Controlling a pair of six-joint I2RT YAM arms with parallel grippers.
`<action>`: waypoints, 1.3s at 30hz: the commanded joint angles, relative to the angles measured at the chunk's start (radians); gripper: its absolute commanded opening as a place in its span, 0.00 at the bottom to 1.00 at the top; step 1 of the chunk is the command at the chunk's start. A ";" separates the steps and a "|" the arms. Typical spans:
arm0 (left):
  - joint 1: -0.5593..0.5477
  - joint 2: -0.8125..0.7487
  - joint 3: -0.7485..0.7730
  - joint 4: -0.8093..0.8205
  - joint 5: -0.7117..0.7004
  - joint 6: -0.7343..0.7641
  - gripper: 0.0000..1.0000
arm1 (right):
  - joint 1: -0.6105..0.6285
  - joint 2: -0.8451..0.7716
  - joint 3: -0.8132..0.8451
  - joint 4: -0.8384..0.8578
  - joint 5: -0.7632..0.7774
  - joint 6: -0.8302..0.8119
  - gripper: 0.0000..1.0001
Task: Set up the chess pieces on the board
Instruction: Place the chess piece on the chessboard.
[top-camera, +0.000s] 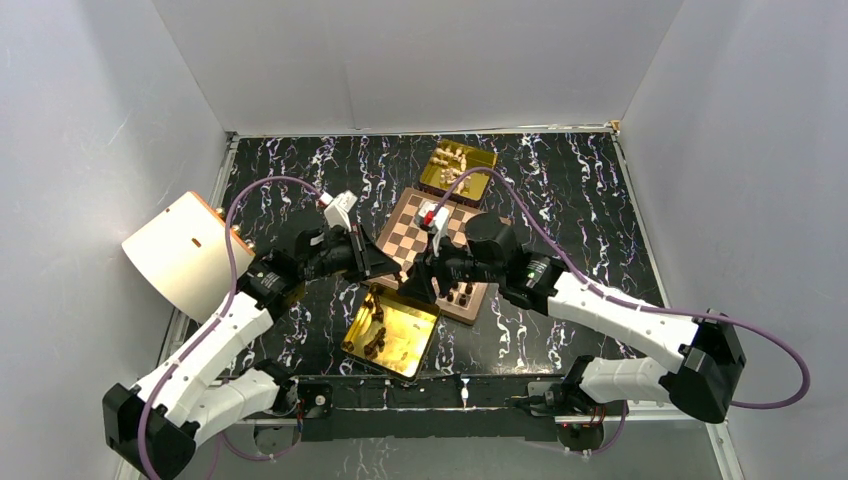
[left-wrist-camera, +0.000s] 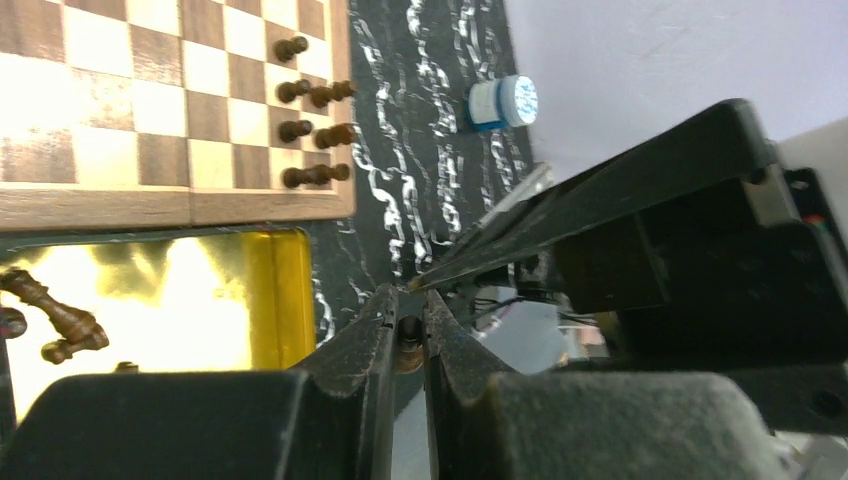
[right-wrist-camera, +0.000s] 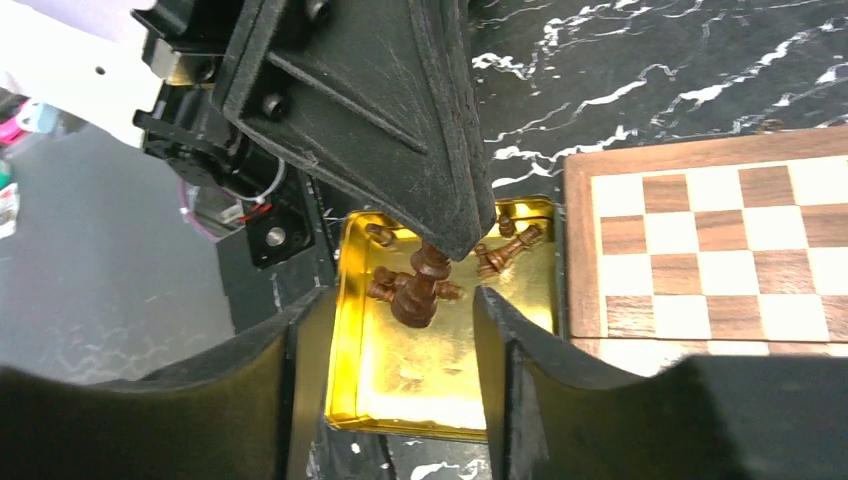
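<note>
At the far left of the surface stands one pale, rounded thing (top-camera: 180, 255), well apart from the work and seemingly no part of it. Moving right, the left claw (left-wrist-camera: 407, 300) is clenched on a single dark chess piece (right-wrist-camera: 418, 292), pinching it near the head so that the body hangs down free. We judge this grip keeps the base clear, ready to be stood on a square. The piece hangs above the near gold tray (top-camera: 405, 340), just left of the board's near corner.

That tray holds the loose dark pieces lying on their sides. We make out perhaps five, though the claws hide part of it, so we cannot count them for sure.

Next comes the right claw (right-wrist-camera: 395, 300), released, with its two fingers standing wide on either side of the hanging piece and touching it nowhere that we can see. The two claws meeting tip to tip over the tray looks to us like a handover, the left one now carrying the piece.

Right again lies the one board (top-camera: 410, 235). About seven dark chessmen (left-wrist-camera: 320, 97) stand in two files along its near right edge, and the other squares we see are bare. Most of the setting up remains.

Beyond the board sits the second gold tray (top-camera: 485, 158) with the pale pieces (top-camera: 450, 160), too small to count.
</note>
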 joint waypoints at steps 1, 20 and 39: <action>-0.002 0.044 0.038 0.009 -0.118 0.107 0.00 | -0.001 -0.079 -0.035 0.030 0.107 0.033 0.67; -0.072 0.566 0.294 0.355 -0.582 0.278 0.00 | -0.001 -0.448 -0.145 -0.226 0.505 0.152 0.99; -0.323 0.946 0.506 0.606 -0.734 0.384 0.00 | -0.001 -0.629 -0.117 -0.341 0.615 0.293 0.99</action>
